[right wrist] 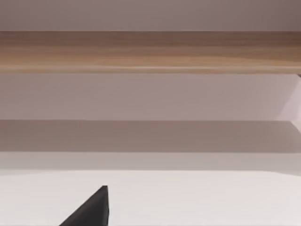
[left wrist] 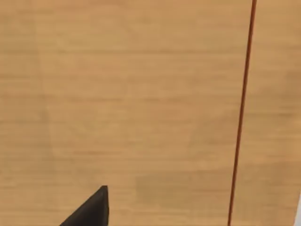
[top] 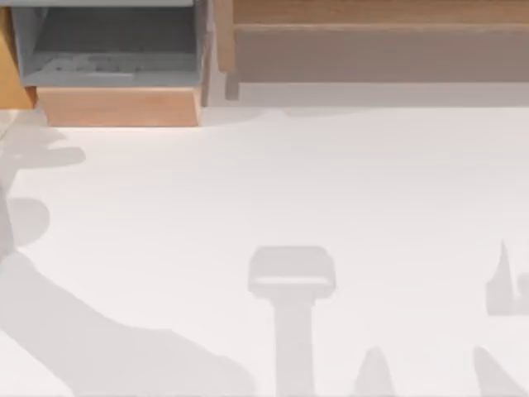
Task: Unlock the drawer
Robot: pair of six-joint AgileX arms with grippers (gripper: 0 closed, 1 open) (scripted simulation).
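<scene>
At the desk's far left corner in the top view sits the drawer (top: 116, 78), its grey walls and floor exposed and its light tan front board facing the open desk, so it already looks pulled out of its housing. A much wider wooden unit (top: 372, 50) with a grey-brown face runs along the far edge toward the far right corner, just beside the drawer.

My main worry is contact made blind. The left wrist view sits very close to a tan wooden panel (left wrist: 131, 103) with a thin dark seam running down it, and one dark fingertip of the left gripper (left wrist: 89, 212) pokes in at the frame's edge. I cannot tell whether its fingers are released or clenched. At such close range a small push could jam a fingertip against the wood or skew the drawer on its runners.

The right gripper (right wrist: 89, 212) faces the wide unit's front across bare desk; its fingers' state is equally impossible to tell. If it advanced, it could strike the wrong furniture altogether.

Elsewhere the white desk (top: 273, 182) is smooth and bare, crossed by soft grey shadows near the near edge and left edge. Nothing loose lies about to be knocked.
</scene>
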